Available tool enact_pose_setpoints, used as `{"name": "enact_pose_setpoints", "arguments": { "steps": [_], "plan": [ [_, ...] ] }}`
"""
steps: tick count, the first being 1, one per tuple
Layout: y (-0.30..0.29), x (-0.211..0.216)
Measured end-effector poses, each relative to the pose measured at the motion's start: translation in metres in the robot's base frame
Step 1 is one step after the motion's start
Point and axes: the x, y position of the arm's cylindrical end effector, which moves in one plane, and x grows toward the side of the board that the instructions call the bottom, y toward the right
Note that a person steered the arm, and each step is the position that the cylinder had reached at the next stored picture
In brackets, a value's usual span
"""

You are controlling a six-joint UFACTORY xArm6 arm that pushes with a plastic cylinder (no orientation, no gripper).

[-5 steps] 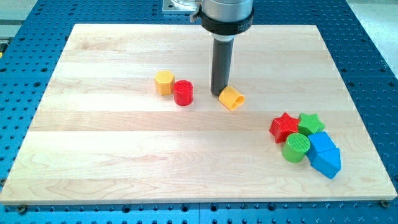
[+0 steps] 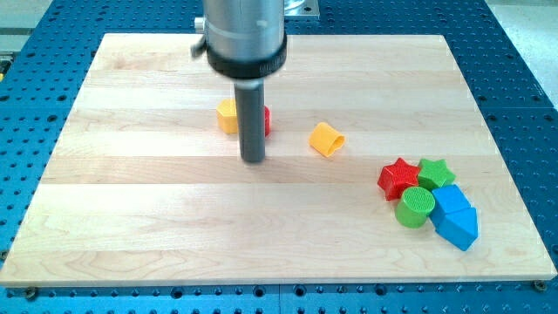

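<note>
My tip rests on the wooden board just below the red cylinder, which the rod mostly hides. A yellow hexagonal block sits to the left of the red one, partly behind the rod. To the view's right of the tip lies a tilted yellow block, well apart from it. I cannot tell whether the rod touches the red cylinder.
At the view's lower right is a tight cluster: a red star, a green star, a green cylinder and two blue blocks. A blue perforated table surrounds the board.
The rod has swung from beside the tilted yellow block to the view's left and down, now standing in front of the red cylinder. The red cylinder has moved slightly up the view.
</note>
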Motion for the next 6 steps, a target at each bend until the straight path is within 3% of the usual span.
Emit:
{"name": "enact_pose_setpoints", "arguments": {
  "steps": [1,2,4,6],
  "plan": [
    [0.074,0.002],
    [0.087,-0.033],
    [0.115,-0.041],
    [0.103,-0.045]
  ]
}}
